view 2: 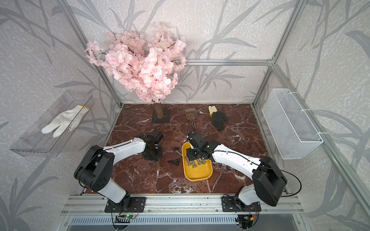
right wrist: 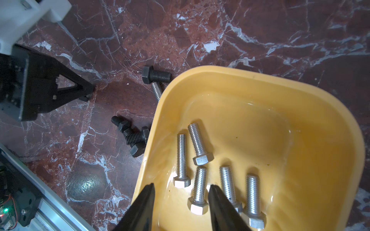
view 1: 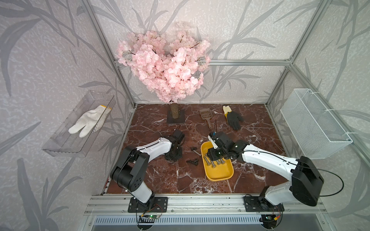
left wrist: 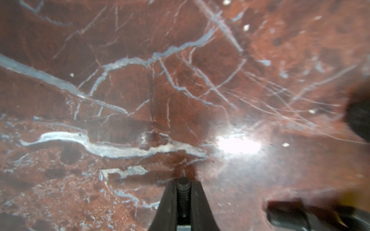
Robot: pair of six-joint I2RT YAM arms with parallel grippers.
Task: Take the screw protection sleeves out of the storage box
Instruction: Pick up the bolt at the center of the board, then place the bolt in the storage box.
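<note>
Marble (left wrist: 140, 80) blurred; left claw (left wrist: 183, 185) pinches sleeve (left wrist: 183, 195), half hidden.

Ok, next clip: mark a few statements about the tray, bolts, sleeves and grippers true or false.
1. The tray holds five silver bolts. True.
2. Black sleeves lie in the tray. False: none shows there; sleeves lie on the table beside it.
3. The right gripper stands open over the tray. True.
4. The left gripper is empty. False: it pinches a sleeve.
5. The white glove lies on the table. False: it is in the clear bin on the wall.
</note>
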